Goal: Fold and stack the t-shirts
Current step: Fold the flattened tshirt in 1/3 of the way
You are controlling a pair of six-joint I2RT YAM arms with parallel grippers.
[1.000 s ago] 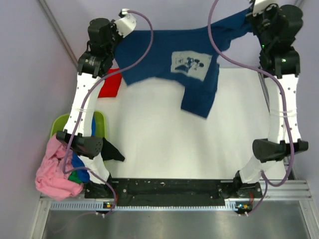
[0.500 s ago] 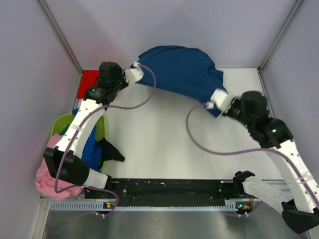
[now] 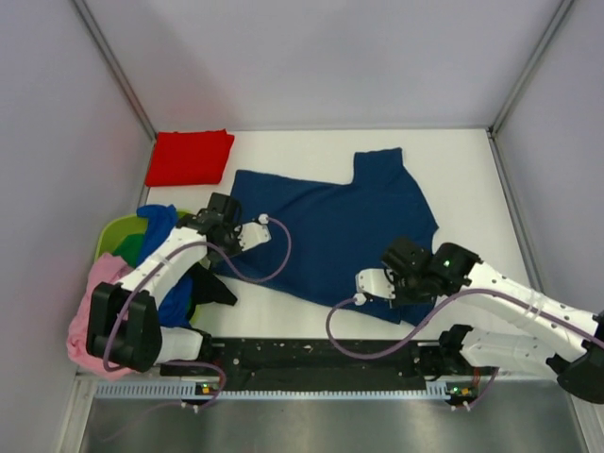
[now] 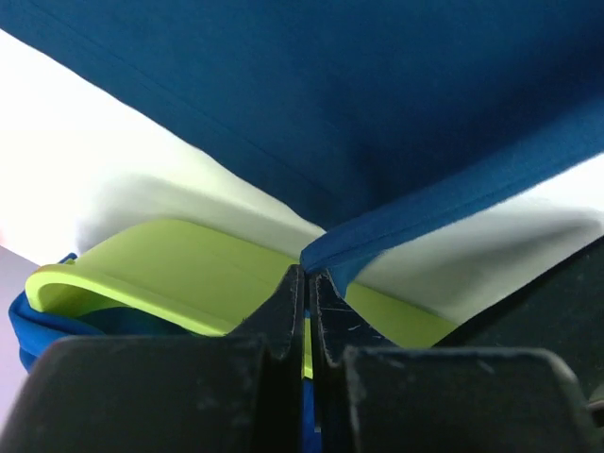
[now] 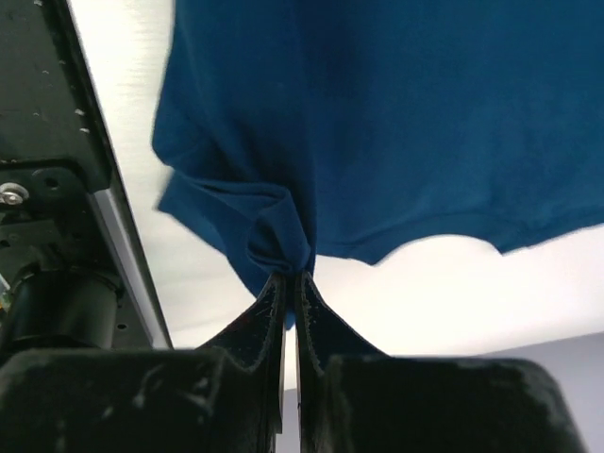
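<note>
Basket (image 3: 111, 234) at the left edge, pink tee (image 3: 94, 326) spilling over its near rim. Red tee (image 3: 189, 157) folded in the far-left corner. Left gripper (image 3: 243, 236) jaws pinched on the navy tee (image 3: 340, 222) left hem. Tee spread flat mid-tabletop (image 3: 472, 170). Right gripper (image 3: 368, 283) jaws clamp its bunched near-right hem; a white strip shows along the right wall.

Lab test cell: plain grey walls (image 3: 330, 57), white table (image 3: 462, 160), alu rail (image 3: 311, 389).
</note>
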